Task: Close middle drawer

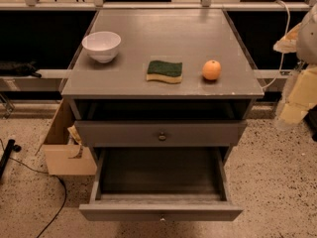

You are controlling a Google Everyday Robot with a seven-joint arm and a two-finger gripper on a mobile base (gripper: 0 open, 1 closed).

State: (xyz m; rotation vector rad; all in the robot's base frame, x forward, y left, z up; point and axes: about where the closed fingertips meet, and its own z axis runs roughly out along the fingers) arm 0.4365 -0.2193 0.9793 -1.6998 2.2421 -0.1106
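Your middle drawer stands pulled far out (the upper drawer sits further in). Your gripper hangs right of the cabinet, well apart. I cannot tell its state.

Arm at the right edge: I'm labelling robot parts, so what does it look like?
The arm is white with rounded casing; a thin pale cable loops beside it. The gripper, low at the right edge, looks cream and blocky.

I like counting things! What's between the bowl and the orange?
The sponge lies between bowl and orange, camera view; the gripper is at the right edge.
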